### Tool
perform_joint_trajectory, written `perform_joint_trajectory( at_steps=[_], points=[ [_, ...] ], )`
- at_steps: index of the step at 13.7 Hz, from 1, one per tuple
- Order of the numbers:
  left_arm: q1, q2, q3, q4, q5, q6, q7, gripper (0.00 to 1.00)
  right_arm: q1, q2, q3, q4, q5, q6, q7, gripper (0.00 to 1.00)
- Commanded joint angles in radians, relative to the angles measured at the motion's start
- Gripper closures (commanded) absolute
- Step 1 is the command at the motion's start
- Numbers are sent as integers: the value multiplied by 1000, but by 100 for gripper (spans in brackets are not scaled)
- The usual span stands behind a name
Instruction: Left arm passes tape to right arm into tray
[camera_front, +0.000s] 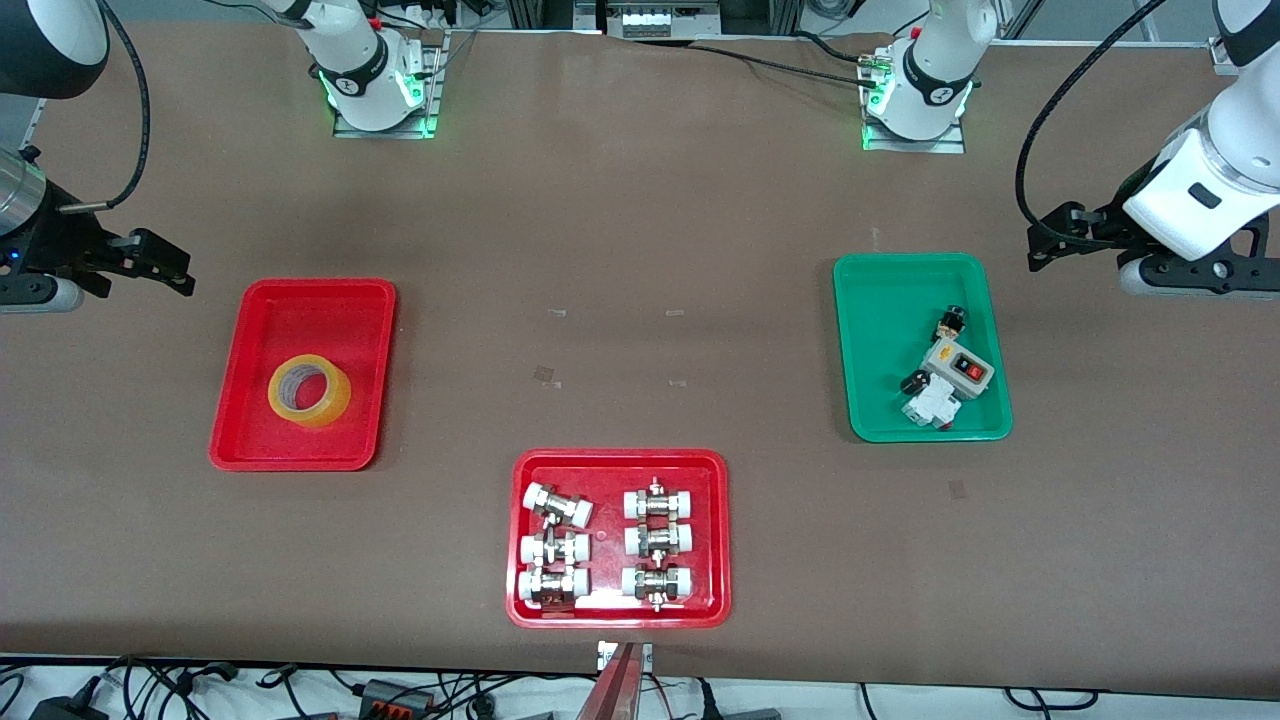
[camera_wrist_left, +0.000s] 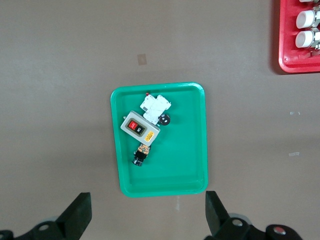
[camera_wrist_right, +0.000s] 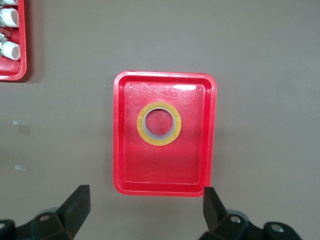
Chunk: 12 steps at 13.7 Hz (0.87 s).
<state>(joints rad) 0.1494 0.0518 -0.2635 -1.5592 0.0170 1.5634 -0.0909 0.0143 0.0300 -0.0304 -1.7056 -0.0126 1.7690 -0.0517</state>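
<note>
The yellow tape roll (camera_front: 330, 402) lies flat in the narrow red tray (camera_front: 300, 312) at the right arm's end of the table. In the right wrist view the tape (camera_wrist_right: 141, 125) sits in the middle of the tray (camera_wrist_right: 125, 167). My right gripper (camera_front: 180, 270) is open and empty, raised over bare table beside the tray's edge toward the right arm's end (camera_wrist_right: 145, 202). My left gripper (camera_front: 1045, 240) is open and empty, raised over bare table beside the green tray at the left arm's end (camera_wrist_left: 147, 206).
A green tray (camera_front: 880, 300) holds a grey switch box (camera_front: 958, 367) and small electrical parts; it also shows in the left wrist view (camera_wrist_left: 185, 165). A wider red tray (camera_front: 519, 540) with several metal fittings lies nearest the front camera.
</note>
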Motion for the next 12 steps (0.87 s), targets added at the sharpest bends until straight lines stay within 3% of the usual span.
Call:
perform_joint_trajectory(
  at_steps=[1,12],
  points=[
    [7,-13,-5,5,-5,-19,20,0,-36,-18,13,0,-4,-28,-25,0],
    [10,-13,3,5,-5,-22,22,0,-33,-36,13,-6,-6,-51,-13,0]
  ],
)
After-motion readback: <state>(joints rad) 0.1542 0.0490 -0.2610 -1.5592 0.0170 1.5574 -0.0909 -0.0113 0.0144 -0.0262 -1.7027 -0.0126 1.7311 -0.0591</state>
